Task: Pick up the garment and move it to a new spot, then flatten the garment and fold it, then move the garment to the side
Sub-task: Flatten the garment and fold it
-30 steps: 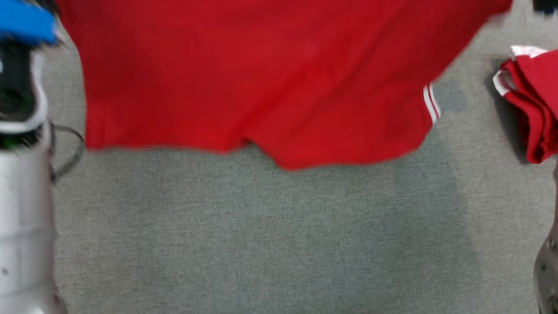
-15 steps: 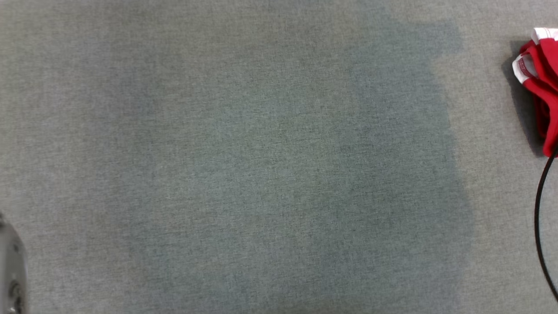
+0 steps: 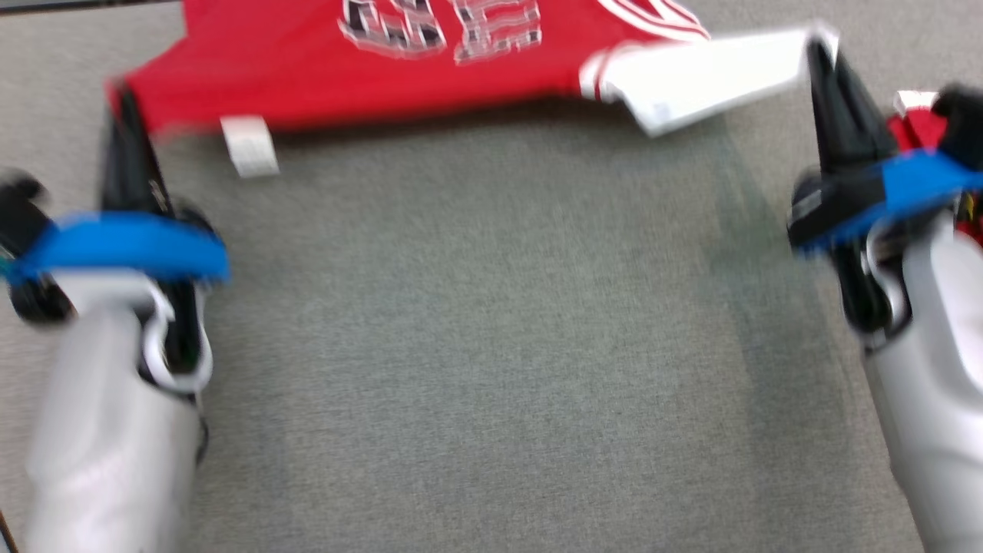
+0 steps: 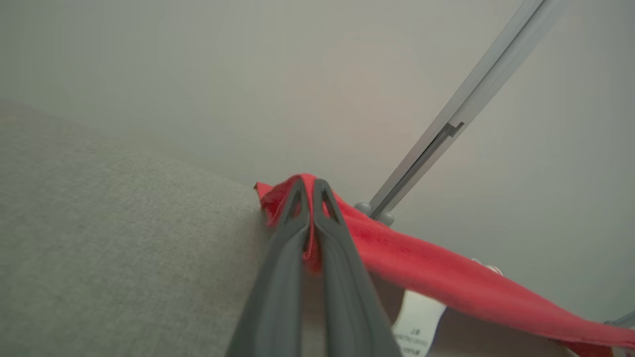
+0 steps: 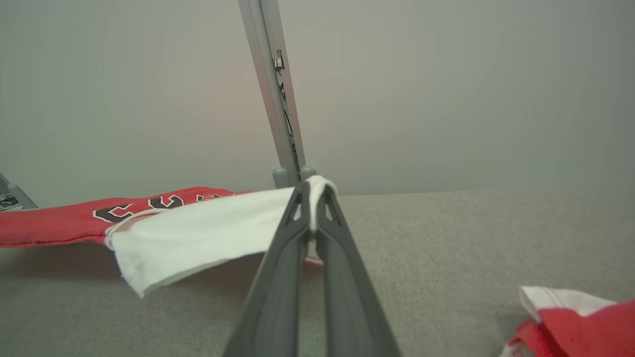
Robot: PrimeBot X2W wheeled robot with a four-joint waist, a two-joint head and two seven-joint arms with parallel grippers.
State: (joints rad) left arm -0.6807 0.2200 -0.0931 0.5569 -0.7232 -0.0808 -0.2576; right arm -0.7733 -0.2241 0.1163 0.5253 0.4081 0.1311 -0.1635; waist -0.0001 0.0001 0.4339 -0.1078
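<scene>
Left claw (image 3: 123,104) and right claw (image 3: 820,48), both clamped tight, hold the garment (image 3: 307,84) by corner and white sleeve (image 3: 706,77), stretched wide, apparently to lay it flat near the far edge of the tabletop (image 3: 491,346).

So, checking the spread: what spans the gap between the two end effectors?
The red garment, pinched by the left end effector and right end effector, stretches between them in the head view.

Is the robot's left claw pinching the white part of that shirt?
No, in the left wrist view the left gripper is shut on a red edge of the garment.
</scene>
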